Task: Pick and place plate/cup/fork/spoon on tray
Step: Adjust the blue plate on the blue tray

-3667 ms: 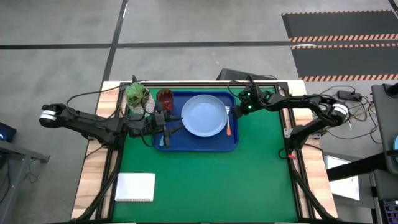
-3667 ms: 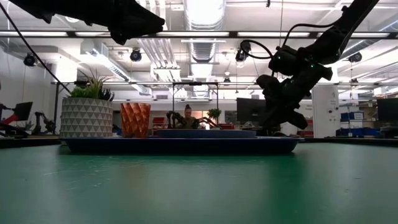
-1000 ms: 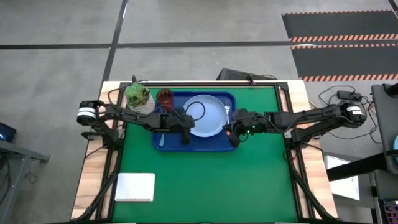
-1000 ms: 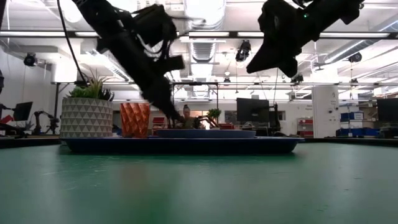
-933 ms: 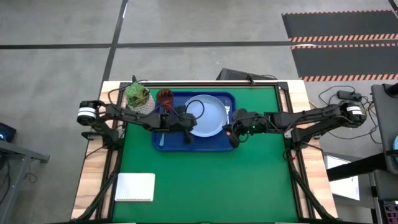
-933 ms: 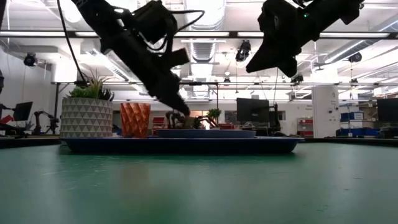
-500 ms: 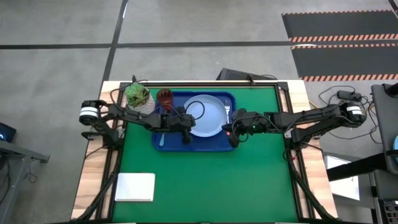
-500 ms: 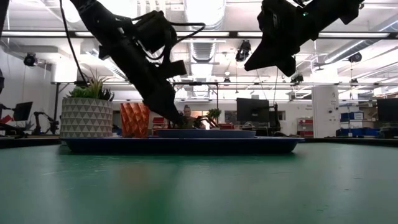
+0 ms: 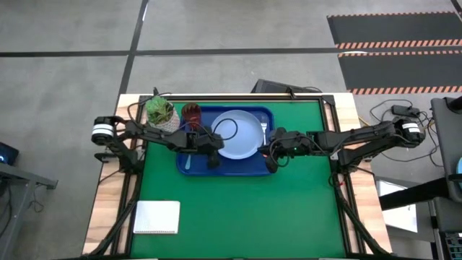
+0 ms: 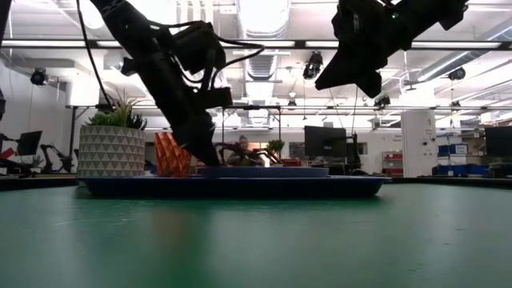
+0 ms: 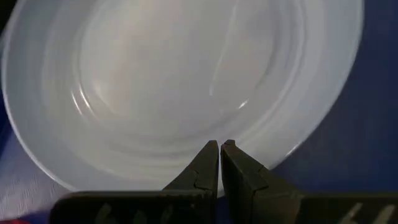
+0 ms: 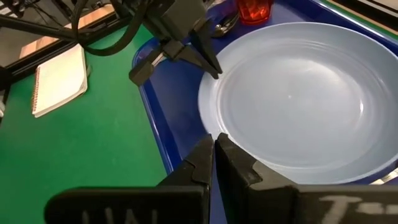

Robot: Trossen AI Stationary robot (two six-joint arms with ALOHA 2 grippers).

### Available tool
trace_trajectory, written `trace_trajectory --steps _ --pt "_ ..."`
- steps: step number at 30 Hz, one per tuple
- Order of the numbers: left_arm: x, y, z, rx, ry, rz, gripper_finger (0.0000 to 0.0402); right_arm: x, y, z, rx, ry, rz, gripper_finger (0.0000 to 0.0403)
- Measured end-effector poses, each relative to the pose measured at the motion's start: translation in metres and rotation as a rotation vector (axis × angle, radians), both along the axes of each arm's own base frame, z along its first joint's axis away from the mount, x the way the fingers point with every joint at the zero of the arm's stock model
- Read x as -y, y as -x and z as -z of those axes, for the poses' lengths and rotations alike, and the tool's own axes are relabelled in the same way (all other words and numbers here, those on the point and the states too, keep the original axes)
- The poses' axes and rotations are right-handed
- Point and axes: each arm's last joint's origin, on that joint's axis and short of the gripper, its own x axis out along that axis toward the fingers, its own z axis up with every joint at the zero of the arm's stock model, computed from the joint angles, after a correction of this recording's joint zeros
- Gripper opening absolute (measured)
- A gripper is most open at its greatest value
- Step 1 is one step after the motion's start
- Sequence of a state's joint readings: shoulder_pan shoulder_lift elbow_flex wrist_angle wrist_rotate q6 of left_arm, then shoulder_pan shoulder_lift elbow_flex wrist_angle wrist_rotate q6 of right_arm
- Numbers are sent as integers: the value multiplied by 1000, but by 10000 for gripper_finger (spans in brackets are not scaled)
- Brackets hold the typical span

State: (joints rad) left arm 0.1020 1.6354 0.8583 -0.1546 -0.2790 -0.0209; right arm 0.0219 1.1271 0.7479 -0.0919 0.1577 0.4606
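Observation:
The light-blue plate [image 9: 240,133] lies flat in the dark-blue tray [image 9: 249,168]. The red cup [image 9: 191,112] stands in the tray's far left corner. The spoon [image 9: 188,160] lies along the tray's left side, and the fork's tines [image 9: 265,128] show at the plate's right. My left gripper [image 9: 215,148] is shut, slanting down with its tips at the plate's left rim [image 12: 211,78]. My right gripper [image 9: 267,153] is shut and hangs high above the tray's right side, holding nothing [image 10: 364,80]. My left gripper has its shut fingertips [image 11: 219,149] right at the plate's left rim [image 11: 186,163], slanting down from the table's left. Whether they touch the rim or stand just above it, I cannot tell. The plate lies flat in the tray.
A white pot with a green plant [image 9: 160,110] stands just outside the tray's far left corner. A white notepad [image 9: 157,217] lies near the table's front left. Green mat stretches bare in front of and right of the tray.
My left gripper has shifted a little toward the table's left edge and dipped lower, down to the plate's left rim, staying shut.

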Motion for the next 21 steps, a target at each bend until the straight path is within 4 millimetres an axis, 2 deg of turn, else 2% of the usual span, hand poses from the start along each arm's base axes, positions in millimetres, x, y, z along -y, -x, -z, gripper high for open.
trace_trajectory --steps 8,14,21 --pt "2 8 3 -80 54 -10 1 0 0 0 0 0 0 9" --pt "2 12 -5 -64 65 -23 1 0 0 0 -1 0 1 9" --pt "4 27 -15 -107 113 -95 1 0 0 1 -7 0 1 9"
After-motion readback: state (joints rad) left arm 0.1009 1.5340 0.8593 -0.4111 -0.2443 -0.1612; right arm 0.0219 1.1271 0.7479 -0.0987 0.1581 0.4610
